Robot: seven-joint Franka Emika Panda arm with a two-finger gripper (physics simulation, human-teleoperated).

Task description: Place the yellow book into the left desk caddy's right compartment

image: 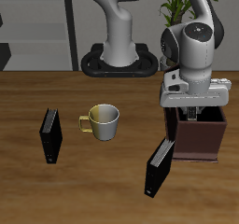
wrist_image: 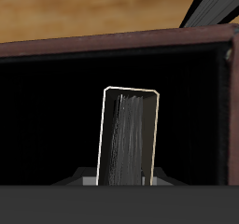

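Note:
The left desk caddy (image: 207, 140), a dark maroon-brown open box, stands at the right in the exterior view. My gripper (image: 193, 113) hangs right over its open top with the fingers reaching down into it. In the wrist view the yellow book (wrist_image: 129, 139), pale tan-edged with a grey speckled cover, stands upright between my fingers (wrist_image: 90, 181) inside the caddy's dark interior, below its maroon wall (wrist_image: 103, 45). The gripper (wrist_image: 126, 182) looks shut on the book. In the exterior view the book is hidden by the gripper and the caddy. I cannot tell which compartment it is in.
A black book (image: 159, 165) leans against the caddy's side; its corner also shows in the wrist view (wrist_image: 215, 4). Another black book (image: 49, 135) stands upright farther along the table. A pale yellow mug (image: 103, 122) sits between them. The robot base (image: 119, 60) is at the back.

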